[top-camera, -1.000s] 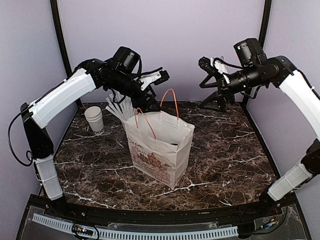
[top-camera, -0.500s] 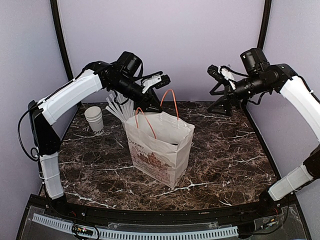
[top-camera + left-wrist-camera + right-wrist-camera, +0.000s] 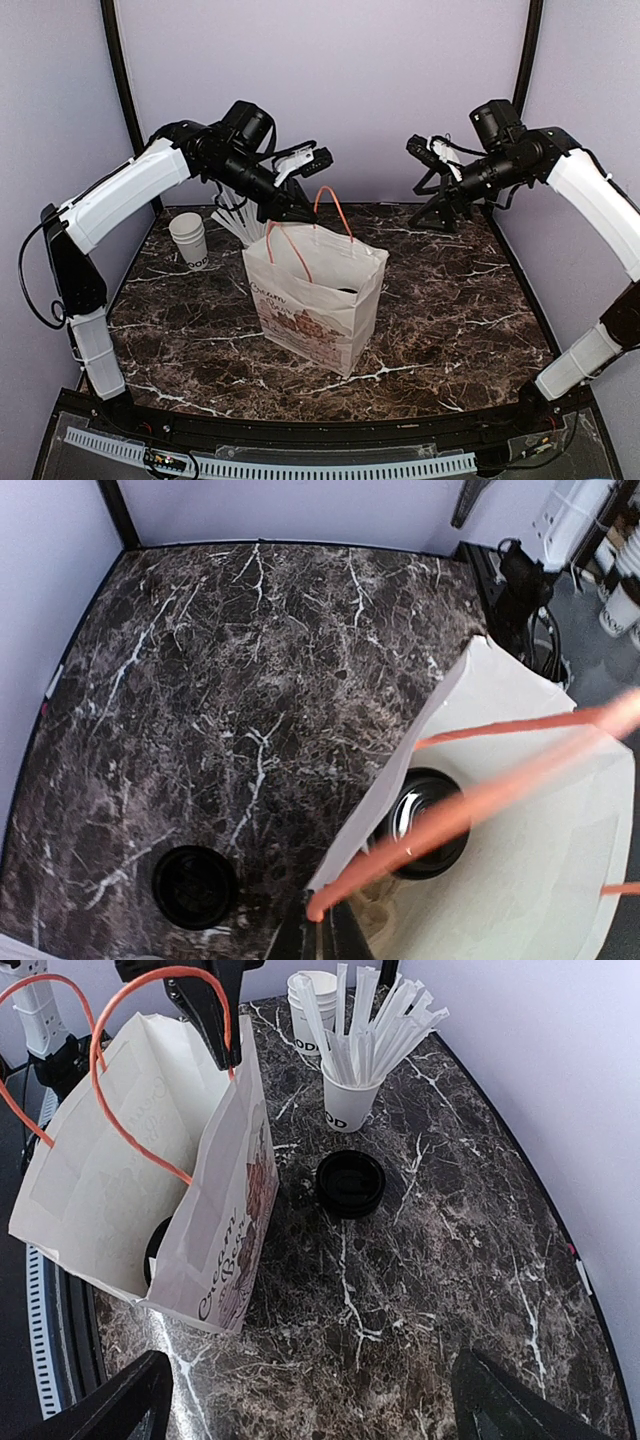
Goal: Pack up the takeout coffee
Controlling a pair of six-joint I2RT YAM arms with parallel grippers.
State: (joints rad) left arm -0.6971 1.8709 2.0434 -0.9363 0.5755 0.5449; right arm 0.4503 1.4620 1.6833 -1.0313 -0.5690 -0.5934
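marble table [image 3: 450,300] | left tool [image 3: 320,935] angled down over bag [image 3: 320,300], pinching orange handle [image 3: 470,810] | right tool [image 3: 310,1400] raised, wide open, empty

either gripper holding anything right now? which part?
Yes: left gripper is shut on the bag by its orange handle, at the loop's base. The right gripper is open, holding nothing.

Bright, even light; close bag handle [image 3: 480,802] blurred.

Flanking the white paper bag [image 3: 315,300], left arm [image 3: 120,195] and right arm [image 3: 590,195]: white shells, black joints, looping black cables.
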